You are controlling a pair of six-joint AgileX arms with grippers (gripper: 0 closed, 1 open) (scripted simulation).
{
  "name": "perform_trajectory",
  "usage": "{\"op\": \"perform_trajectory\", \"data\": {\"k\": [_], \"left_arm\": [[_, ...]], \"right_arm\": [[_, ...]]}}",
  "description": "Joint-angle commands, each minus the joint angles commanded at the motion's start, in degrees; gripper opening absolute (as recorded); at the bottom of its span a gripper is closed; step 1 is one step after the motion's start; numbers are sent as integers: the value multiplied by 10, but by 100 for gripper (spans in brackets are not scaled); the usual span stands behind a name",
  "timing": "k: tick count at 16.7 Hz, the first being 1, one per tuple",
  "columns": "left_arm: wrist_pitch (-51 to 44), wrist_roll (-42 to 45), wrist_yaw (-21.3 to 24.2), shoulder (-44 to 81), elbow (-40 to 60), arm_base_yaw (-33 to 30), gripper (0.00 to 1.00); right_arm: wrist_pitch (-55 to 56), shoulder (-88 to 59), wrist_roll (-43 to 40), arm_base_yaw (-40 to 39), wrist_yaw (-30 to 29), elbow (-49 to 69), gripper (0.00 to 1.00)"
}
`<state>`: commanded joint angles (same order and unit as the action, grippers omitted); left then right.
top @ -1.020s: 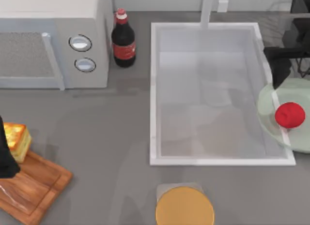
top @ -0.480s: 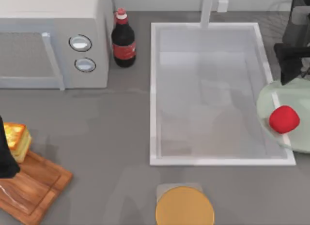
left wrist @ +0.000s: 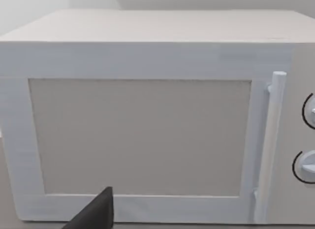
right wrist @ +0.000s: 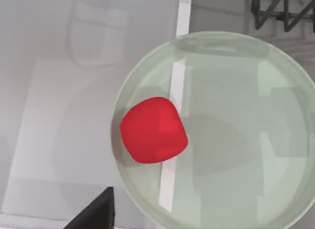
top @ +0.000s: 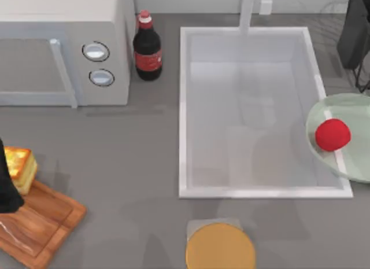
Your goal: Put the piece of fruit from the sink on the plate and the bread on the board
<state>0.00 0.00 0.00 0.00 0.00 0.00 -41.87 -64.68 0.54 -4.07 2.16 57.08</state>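
Note:
The red piece of fruit (top: 332, 135) (right wrist: 153, 130) lies free on the pale green plate (top: 352, 159) (right wrist: 246, 115), which overlaps the right rim of the sink (top: 182, 107). My right gripper (top: 354, 34) is drawn back at the far right corner, well apart from the fruit and open; one dark finger (right wrist: 98, 212) shows in the right wrist view. The bread (top: 20, 168) rests at the far corner of the wooden board (top: 46, 220) at the left edge. My left gripper (top: 6, 185) stands right beside the bread, open, its finger (left wrist: 98, 212) facing the microwave.
A white microwave (top: 58, 49) (left wrist: 147, 115) fills the back left, with a dark cola bottle (top: 147, 46) next to it. A faucet (top: 247, 11) stands at the sink's far side. A round orange-yellow disc (top: 220, 247) lies near the front edge.
My right arm has pulled back from above the plate toward the far right corner. The fruit has rolled a little to the left on the plate. The left arm and bread have not moved.

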Motion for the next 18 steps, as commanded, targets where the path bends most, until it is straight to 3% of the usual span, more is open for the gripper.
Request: {"op": "perform_trajectory", "data": {"k": [6, 10, 14, 18], "left_arm": [[0, 0, 0, 0, 0, 0, 100], [0, 0, 0, 0, 0, 0, 100], [0, 0, 0, 0, 0, 0, 100], [0, 0, 0, 0, 0, 0, 100]], "right_arm": [[225, 386, -3, 22, -12, -321, 100], [348, 562, -4, 34, -18, -487, 100], [414, 642, -5, 40, -21, -566, 100], [419, 647, -5, 41, -22, -571, 100]]}}
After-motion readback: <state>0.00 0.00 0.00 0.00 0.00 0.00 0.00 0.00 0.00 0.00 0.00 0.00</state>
